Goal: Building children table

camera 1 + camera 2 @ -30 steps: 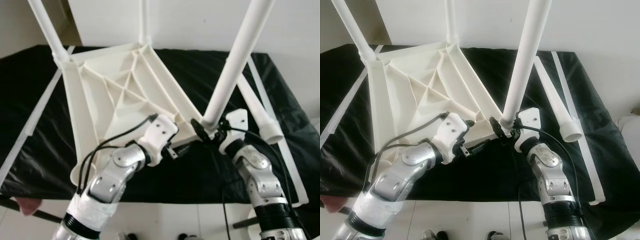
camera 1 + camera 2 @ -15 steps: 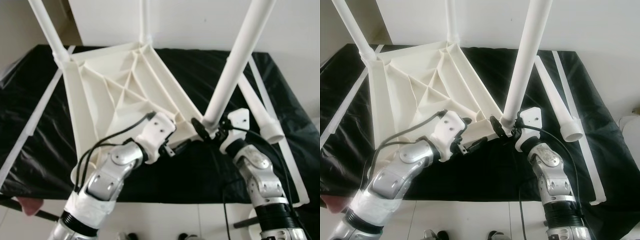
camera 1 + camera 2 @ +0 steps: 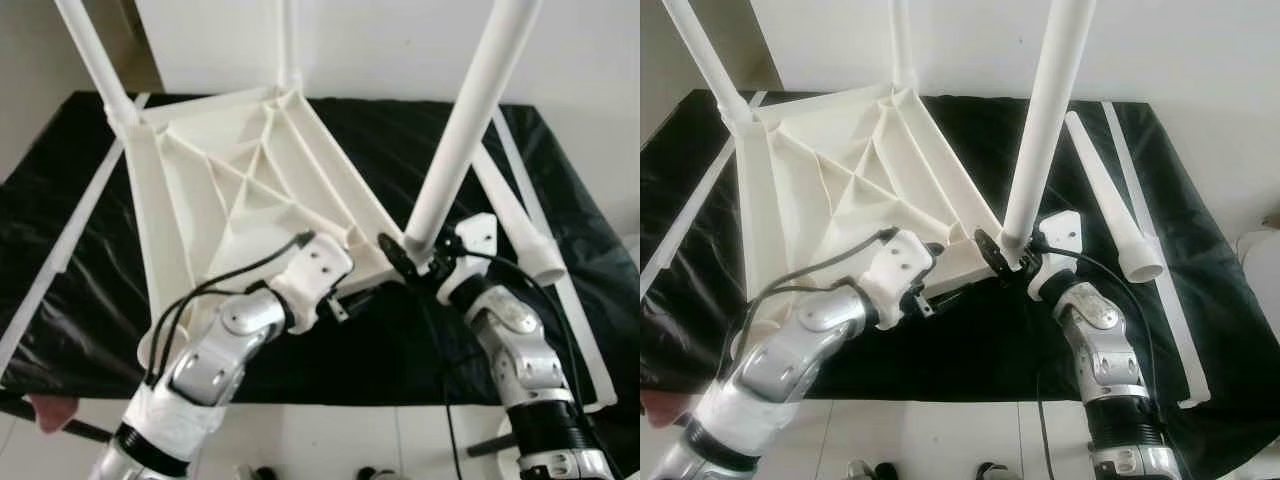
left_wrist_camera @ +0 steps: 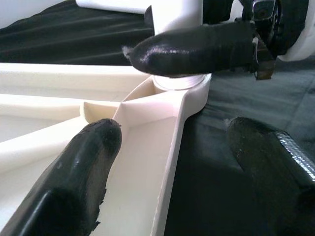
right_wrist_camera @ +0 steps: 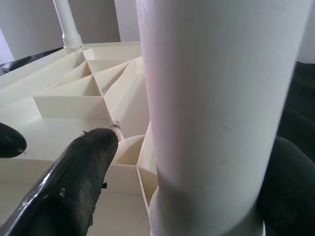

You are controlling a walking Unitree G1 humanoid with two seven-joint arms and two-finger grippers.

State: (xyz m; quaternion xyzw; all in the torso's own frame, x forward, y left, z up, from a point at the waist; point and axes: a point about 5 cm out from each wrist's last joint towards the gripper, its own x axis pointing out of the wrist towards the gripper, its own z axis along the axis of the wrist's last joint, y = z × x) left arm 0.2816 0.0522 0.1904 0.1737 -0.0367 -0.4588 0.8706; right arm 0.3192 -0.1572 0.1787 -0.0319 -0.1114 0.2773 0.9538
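- Tabletop [image 3: 230, 190]: upturned on black worktop [image 3: 60, 200], sockets up for legs.
- Right gripper [image 3: 1012, 262]: open round leg [image 3: 465, 130] base, seating it in near corner socket.
- Left gripper [image 4: 167, 142]: open astride tabletop rim, likely steadying.
- Spare leg [image 3: 1110, 205]: flat on worktop, right.

head stereo downward, wrist cameras close-up
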